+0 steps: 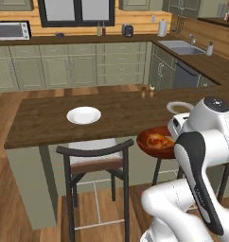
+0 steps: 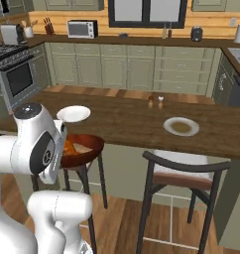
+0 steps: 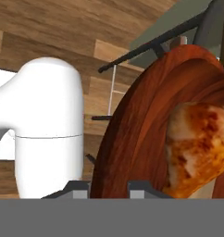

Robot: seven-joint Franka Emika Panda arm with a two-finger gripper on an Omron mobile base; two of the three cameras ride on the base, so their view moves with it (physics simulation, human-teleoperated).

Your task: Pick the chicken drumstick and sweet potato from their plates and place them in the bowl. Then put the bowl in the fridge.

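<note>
A home kitchen, rendered: green cabinets (image 1: 64, 66) run under a dark worktop (image 1: 78, 38) along a wood-panelled wall, with a microwave (image 1: 12, 30), a window (image 1: 76, 12), a sink (image 1: 180, 46) with tap, and a stove (image 2: 15, 74) at the side. In front stands a wooden island (image 1: 121, 116) with 2 stools (image 1: 95, 160) on a plank floor, 2 plates (image 1: 83, 115) and small shakers (image 1: 147, 91) on top

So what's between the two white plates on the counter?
Two small shakers stand a bit behind the line between the empty plate and the other plate, as the right base view shows; the counter between is otherwise bare.
</note>
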